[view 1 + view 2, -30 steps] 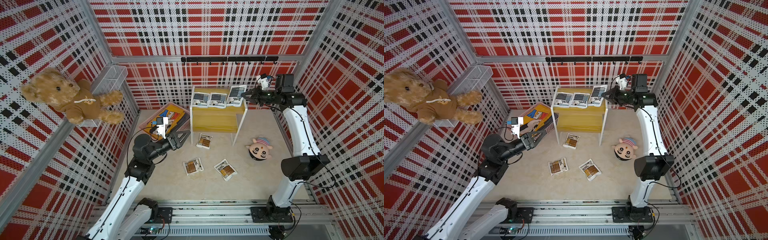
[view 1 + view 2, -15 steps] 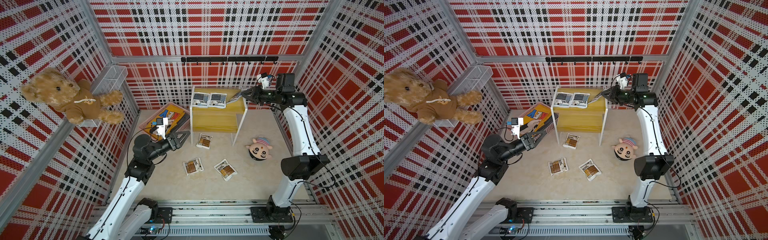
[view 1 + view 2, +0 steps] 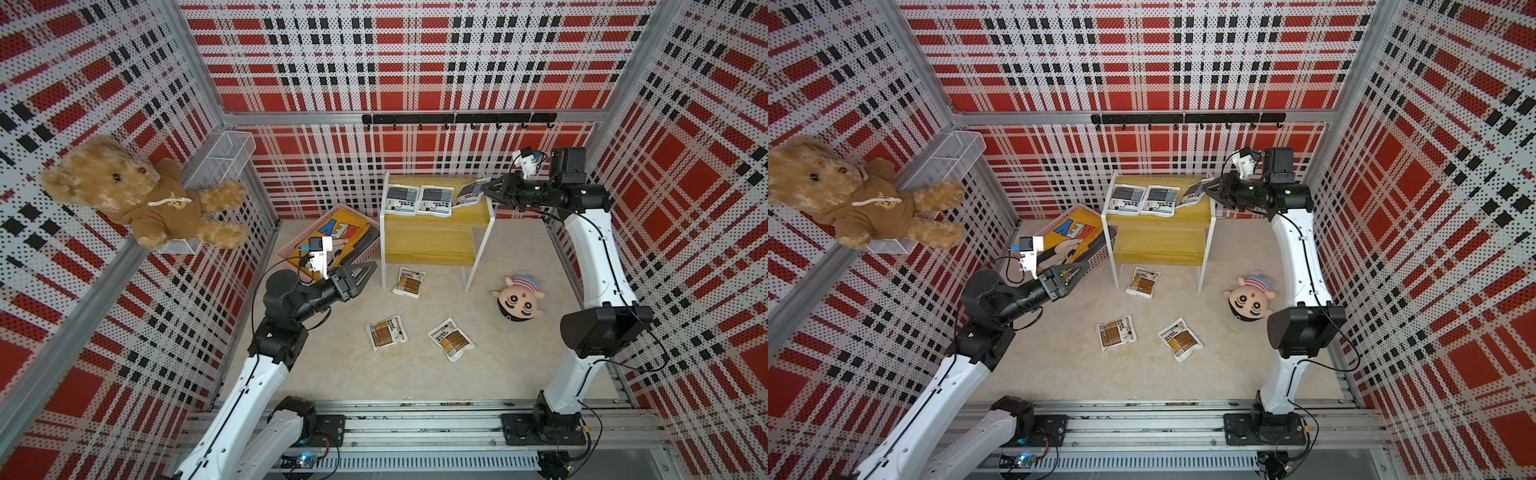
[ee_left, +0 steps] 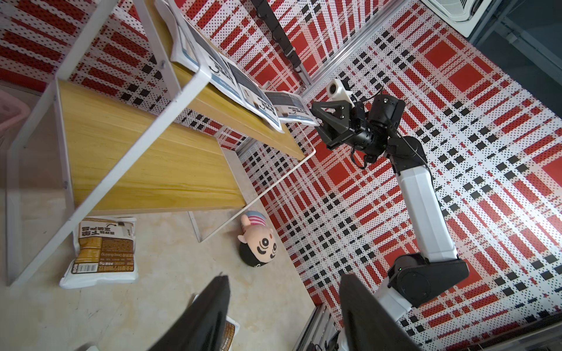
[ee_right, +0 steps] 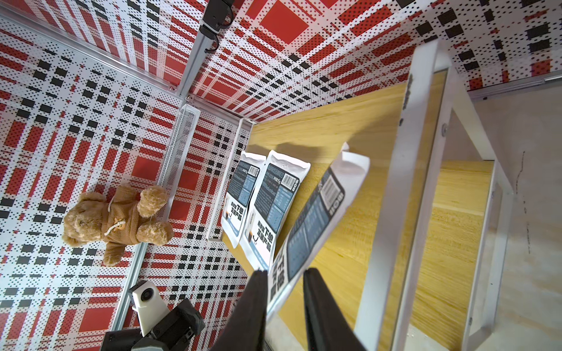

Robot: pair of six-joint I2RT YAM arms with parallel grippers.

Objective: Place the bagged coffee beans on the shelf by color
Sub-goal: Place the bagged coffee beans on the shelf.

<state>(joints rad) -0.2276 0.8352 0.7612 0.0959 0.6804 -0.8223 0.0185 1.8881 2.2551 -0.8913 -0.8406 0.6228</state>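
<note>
Just now eases right pincer apart around the third grey-blue pouch, tilted onto the shelf at upper centre; leaves left pincer spread, brown pouches waiting.

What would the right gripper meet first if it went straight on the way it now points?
The tilted grey-blue pouch, which lies between the right gripper's open fingers, over the shelf. Beyond it, probably the nearer flat pouch, though depth is unclear.
</note>
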